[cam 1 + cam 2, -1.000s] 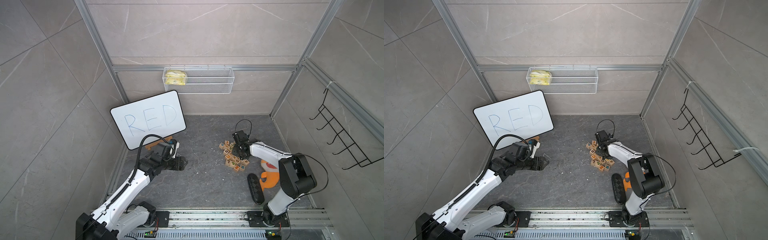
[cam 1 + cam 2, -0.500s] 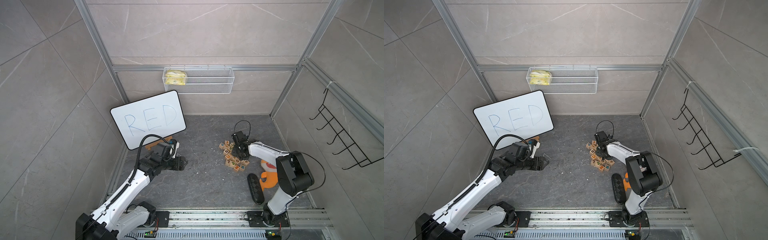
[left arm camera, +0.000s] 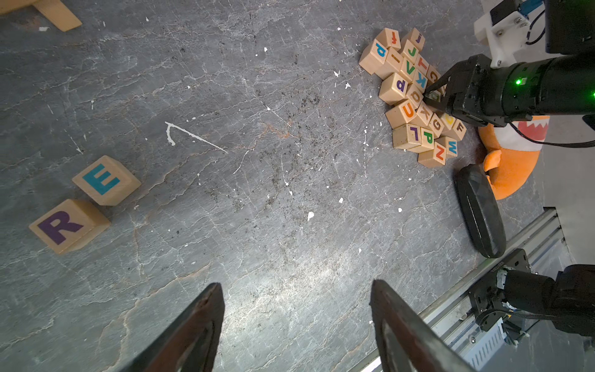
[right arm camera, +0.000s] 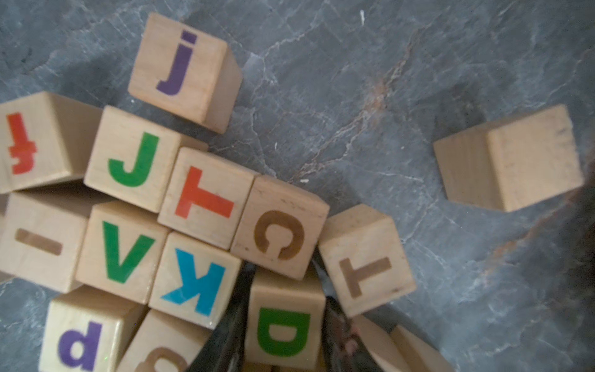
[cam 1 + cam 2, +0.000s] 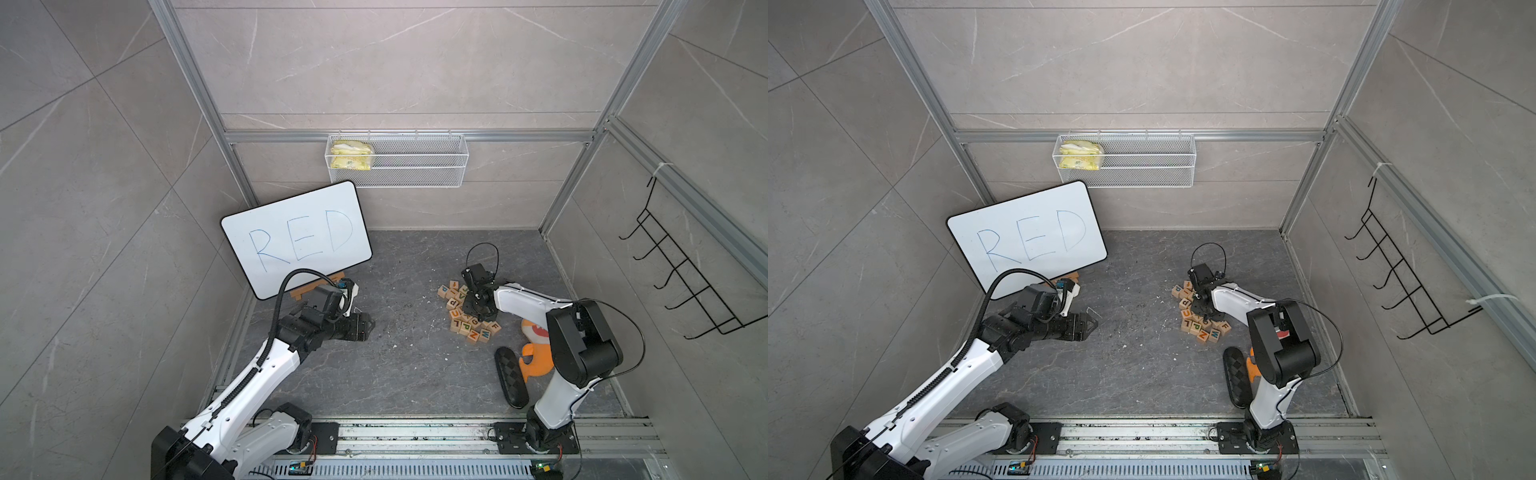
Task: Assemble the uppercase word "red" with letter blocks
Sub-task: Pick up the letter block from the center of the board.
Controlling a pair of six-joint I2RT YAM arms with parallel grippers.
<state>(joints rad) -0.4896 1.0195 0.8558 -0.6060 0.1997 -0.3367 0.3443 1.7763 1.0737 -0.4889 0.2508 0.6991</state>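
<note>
Two letter blocks lie side by side on the grey floor in the left wrist view, one showing a purple R [image 3: 69,225], one a blue E [image 3: 104,180]. My left gripper [image 3: 295,285] hovers above bare floor beside them, open and empty. A pile of letter blocks [image 5: 465,316] sits at the right in both top views. My right gripper [image 4: 283,273] reaches down into that pile [image 5: 1200,307]. It is shut on a block with a green D [image 4: 283,331], one finger on each side face. Blocks with C, K and T press close around it.
A white board [image 5: 297,237] with "RED" leans at the back left on a wooden stand. An orange shark plush [image 5: 536,353] and a black oblong object [image 5: 511,378] lie right of the pile. A lone block [image 4: 512,157] sits apart. A wire basket [image 5: 397,166] hangs on the back wall.
The right arm's elbow has shifted a little to the left while its gripper stayed down in the pile. The left arm has not moved.
</note>
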